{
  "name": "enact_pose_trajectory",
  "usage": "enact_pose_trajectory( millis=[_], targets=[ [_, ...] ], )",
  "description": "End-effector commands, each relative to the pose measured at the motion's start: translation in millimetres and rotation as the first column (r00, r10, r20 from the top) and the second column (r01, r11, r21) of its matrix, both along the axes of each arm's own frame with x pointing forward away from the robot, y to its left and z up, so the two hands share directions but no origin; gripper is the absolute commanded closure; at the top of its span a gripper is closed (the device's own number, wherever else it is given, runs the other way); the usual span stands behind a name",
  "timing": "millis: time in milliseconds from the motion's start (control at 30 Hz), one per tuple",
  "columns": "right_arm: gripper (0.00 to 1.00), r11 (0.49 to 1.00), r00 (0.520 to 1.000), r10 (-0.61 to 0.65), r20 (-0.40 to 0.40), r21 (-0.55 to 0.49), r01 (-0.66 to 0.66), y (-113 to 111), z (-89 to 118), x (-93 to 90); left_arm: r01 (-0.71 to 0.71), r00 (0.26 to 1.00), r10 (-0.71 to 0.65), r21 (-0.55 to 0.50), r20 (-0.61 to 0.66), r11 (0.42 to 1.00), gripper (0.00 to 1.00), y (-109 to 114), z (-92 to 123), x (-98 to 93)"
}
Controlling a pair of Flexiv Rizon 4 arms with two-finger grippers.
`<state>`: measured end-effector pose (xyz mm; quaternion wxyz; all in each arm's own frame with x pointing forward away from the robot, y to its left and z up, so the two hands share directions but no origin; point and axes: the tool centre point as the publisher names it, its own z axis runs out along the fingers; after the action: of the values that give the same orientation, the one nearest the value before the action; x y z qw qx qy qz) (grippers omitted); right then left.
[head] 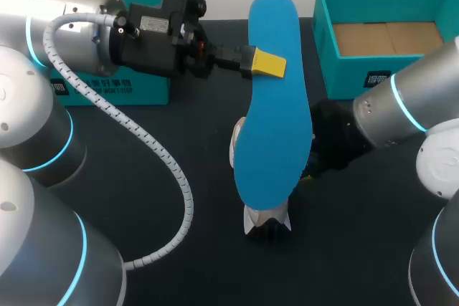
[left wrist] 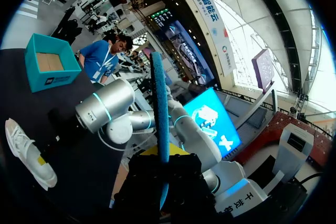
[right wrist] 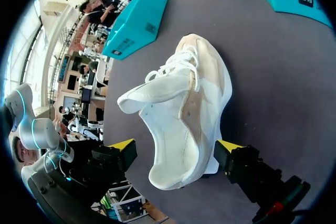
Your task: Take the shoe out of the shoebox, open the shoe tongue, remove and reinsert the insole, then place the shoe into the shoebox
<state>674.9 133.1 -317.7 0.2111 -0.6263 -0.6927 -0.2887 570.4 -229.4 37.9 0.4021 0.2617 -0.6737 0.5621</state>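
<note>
My left gripper (head: pixel 267 64) holds a blue insole (head: pixel 274 112) up in the air above the table, shut on its edge. In the left wrist view the insole (left wrist: pixel 160 103) stands edge-on between the fingers of that gripper (left wrist: pixel 163 167). Under it stands a white and beige shoe (right wrist: pixel 184 108) on its sole, tongue pulled out. The insole hides most of the shoe (head: pixel 236 145) in the head view. My right gripper (right wrist: pixel 176 148) is open, one yellow tip on either side of the heel. The teal shoebox (head: pixel 326 41) stands at the back right.
The teal lid (head: pixel 107 91) lies at the back left, under my left arm. My right arm (head: pixel 401 105) comes in low from the right, in front of the shoebox. Dark bare tabletop (head: pixel 179 249) lies in front of the shoe.
</note>
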Motion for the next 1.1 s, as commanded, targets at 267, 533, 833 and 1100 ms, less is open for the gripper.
enact_pose_trajectory(
  millis=[267, 533, 833, 1100],
  targets=[
    [0.0, 0.974, 0.998, -0.001, -0.056, 0.228, 0.014, -9.1, 48.9, -3.4, 0.001, 1.0, -0.001, 0.001, 0.0, 1.0, 1.0, -1.9, -0.1, 0.5],
    [0.0, 0.904, 0.998, 0.003, -0.055, 0.427, 0.021, -12.9, 84.0, -4.8, 0.001, 1.0, -0.001, 0.001, 0.0, 1.0, 1.0, -1.9, -0.1, 0.5],
    [0.0, 0.88, 0.997, 0.038, -0.068, 0.475, -0.001, -11.6, 105.8, 2.7, 0.001, 1.0, -0.001, 0.001, 0.0, 1.0, 1.0, -1.9, -0.1, 0.5],
    [0.0, 0.833, 0.995, 0.006, -0.095, 0.551, 0.048, -9.6, 120.8, 11.2, 0.001, 1.0, -0.001, 0.001, 0.0, 1.0, 1.0, -1.9, -0.1, 0.5]
  ],
)
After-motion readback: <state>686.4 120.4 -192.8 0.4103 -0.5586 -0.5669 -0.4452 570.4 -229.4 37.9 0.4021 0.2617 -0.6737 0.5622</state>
